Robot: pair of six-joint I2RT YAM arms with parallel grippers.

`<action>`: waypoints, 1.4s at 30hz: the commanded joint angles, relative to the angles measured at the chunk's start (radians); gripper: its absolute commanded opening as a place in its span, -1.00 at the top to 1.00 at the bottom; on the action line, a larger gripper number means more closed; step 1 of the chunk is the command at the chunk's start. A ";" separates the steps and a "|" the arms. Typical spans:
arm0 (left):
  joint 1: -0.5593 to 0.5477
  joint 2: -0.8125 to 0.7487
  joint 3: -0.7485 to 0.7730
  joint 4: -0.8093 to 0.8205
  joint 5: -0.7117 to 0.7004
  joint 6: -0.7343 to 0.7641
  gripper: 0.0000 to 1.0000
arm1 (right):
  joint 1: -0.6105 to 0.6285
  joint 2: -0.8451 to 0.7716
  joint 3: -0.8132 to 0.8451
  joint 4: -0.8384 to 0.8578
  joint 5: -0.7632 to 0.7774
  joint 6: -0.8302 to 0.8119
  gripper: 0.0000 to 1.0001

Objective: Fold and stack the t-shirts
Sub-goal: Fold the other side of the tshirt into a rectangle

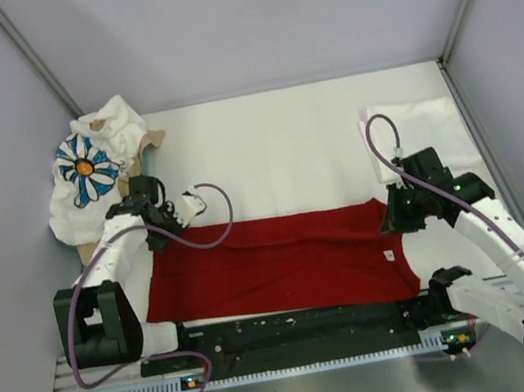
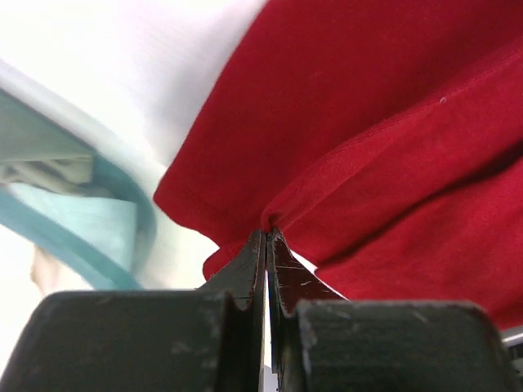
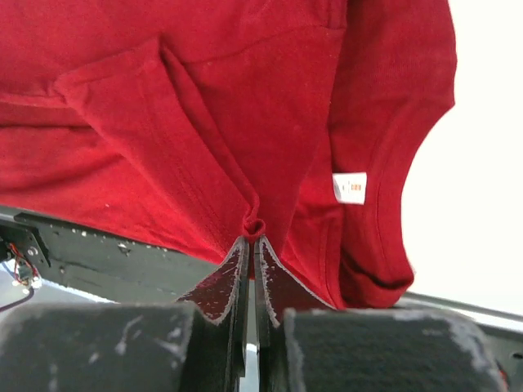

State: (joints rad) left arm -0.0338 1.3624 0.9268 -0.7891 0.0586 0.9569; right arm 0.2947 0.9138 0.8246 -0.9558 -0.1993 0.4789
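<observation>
Red t-shirt (image 1: 274, 265): soft jersey lying flat just beyond the arm bases, long axis left-right, labelled neck end toward the right.
Left gripper (image 2: 266, 238): clenched on a bunched seam at the shirt's left end.
Right gripper (image 3: 253, 233): clenched on a fold near the collar.
Tan-and-teal tray (image 1: 153, 139): far left, holds the crumpled daisy t-shirt (image 1: 85, 171).
White t-shirt (image 1: 423, 132): folded flat, far right.

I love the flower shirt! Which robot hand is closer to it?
Left. The left gripper pinches the red shirt right beside the daisy shirt; the right gripper holds the red shirt's other end.
</observation>
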 commanded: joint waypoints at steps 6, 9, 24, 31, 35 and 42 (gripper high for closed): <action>0.005 -0.040 -0.066 0.037 -0.029 0.034 1.00 | 0.012 -0.099 -0.068 -0.086 0.006 0.106 1.00; 0.005 -0.036 -0.078 0.039 -0.034 0.049 1.00 | 0.012 -0.108 -0.103 -0.077 -0.005 0.125 1.00; -0.011 -0.132 0.041 -0.212 0.068 0.100 -0.17 | 0.012 -0.196 -0.059 -0.095 0.087 0.251 -0.32; -0.447 -0.011 0.223 -0.173 0.260 -0.228 0.44 | 0.003 0.051 -0.082 0.250 0.089 0.211 1.00; -0.596 0.147 0.354 -0.128 0.331 -0.326 0.60 | 0.018 0.207 -0.085 0.566 -0.122 0.191 1.00; -0.621 0.331 0.366 0.013 0.210 -0.397 0.75 | 0.130 0.575 0.043 0.651 -0.071 0.138 1.00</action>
State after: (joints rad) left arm -0.6624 1.6276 1.2781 -0.8482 0.3260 0.6357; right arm 0.3546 1.3384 0.7689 -0.4324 -0.2432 0.6662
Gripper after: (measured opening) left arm 0.140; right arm 0.003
